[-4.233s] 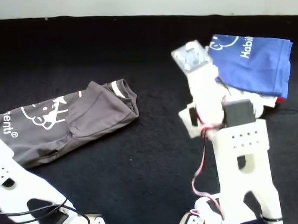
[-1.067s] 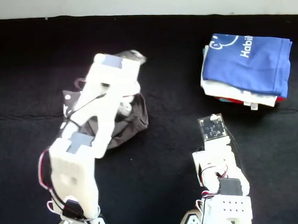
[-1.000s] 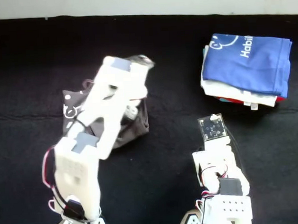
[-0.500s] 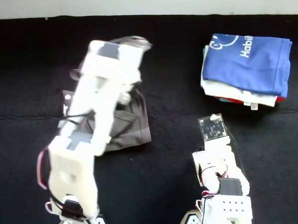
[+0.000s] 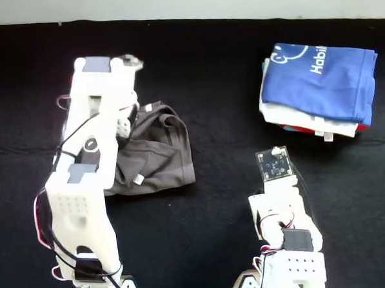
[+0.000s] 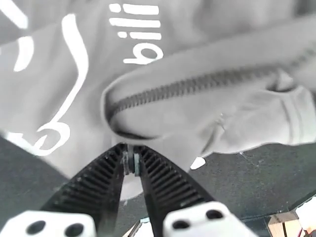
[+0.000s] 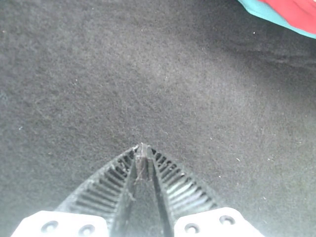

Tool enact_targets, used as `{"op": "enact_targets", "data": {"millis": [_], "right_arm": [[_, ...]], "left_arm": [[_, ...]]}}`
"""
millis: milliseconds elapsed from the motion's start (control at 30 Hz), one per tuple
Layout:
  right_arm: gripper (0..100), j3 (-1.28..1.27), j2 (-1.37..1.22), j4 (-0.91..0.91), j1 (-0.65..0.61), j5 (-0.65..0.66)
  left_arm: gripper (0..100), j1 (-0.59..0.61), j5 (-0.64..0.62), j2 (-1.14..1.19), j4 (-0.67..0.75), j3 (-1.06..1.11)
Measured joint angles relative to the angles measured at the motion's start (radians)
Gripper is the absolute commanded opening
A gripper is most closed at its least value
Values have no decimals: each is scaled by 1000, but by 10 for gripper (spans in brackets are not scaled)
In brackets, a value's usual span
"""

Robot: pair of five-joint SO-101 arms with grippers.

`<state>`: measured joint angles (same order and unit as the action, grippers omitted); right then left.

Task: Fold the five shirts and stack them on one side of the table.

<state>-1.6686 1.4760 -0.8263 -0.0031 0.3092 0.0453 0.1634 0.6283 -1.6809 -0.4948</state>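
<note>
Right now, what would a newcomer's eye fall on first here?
The blue shirt topping the folded stack at the far right stands out against the black table. Next comes the left arm, stretched over the crumpled grey shirt mid-left, its fingers closed just above the shirt.

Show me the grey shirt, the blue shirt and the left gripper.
grey shirt (image 5: pixel 158 162): high view, middle of its rumpled body.
blue shirt (image 5: pixel 322 85): high view, centre of its folded top face.
left gripper (image 6: pixel 130 159): left wrist view, where its jaws meet.
</note>
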Motion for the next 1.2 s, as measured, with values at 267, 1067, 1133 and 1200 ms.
{"op": "enact_targets", "data": {"millis": [267, 1067, 1133, 1200], "right_arm": [[7, 0, 0, 0, 0, 0], [7, 0, 0, 0, 0, 0], [7, 0, 0, 0, 0, 0], [7, 0, 0, 0, 0, 0]], "left_arm": [[9, -219, -68, 20, 11, 6], [9, -304, -6, -192, -29, 176], [9, -302, -6, -158, 2, 195], [9, -310, -9, -121, 35, 196]]}}
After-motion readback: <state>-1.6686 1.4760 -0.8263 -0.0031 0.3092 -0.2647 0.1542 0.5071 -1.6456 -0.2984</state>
